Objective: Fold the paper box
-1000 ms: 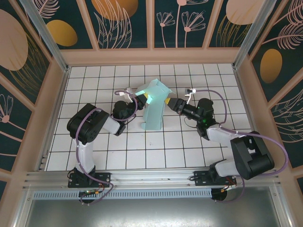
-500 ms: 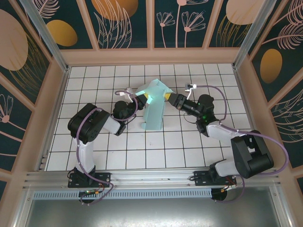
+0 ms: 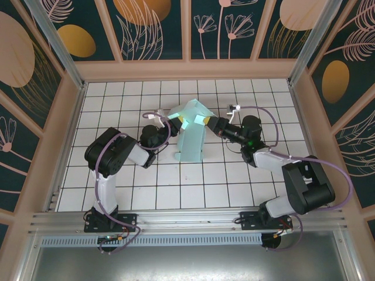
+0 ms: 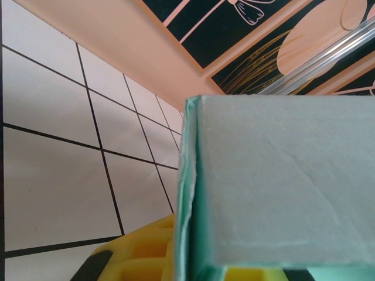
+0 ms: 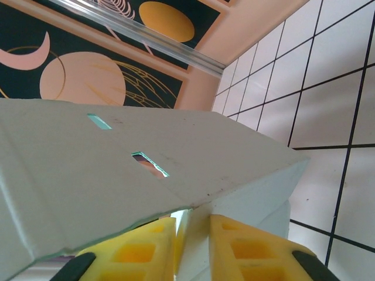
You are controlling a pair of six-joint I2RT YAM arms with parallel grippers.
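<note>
Overall, the white tiled table with its black grid lines (image 3: 193, 187) is fenced on the left, right and far edges by peach-framed walls with dark teal floral panels (image 3: 155, 29). Bare tiles lie open on every side of the work: toward the far wall, out to both side walls, and back toward the arm bases.

The pale mint-blue thin card paper box (image 3: 191, 137) sits around the middle of the table, a little toward the far wall. It is only partly formed. Its long panel reaches toward the near edge, while its far end is lifted into a peak between the two arms.

The left gripper (image 3: 179, 121) comes in from the left and is clamped on the box's left edge; in the left wrist view the card's edge sits against a yellow pad (image 4: 146, 252). The right gripper (image 3: 204, 120) meets the raised end from the right. Its yellow fingers (image 5: 135, 252) are drawn close together, still closing at the lower rim of a slotted flap.
</note>
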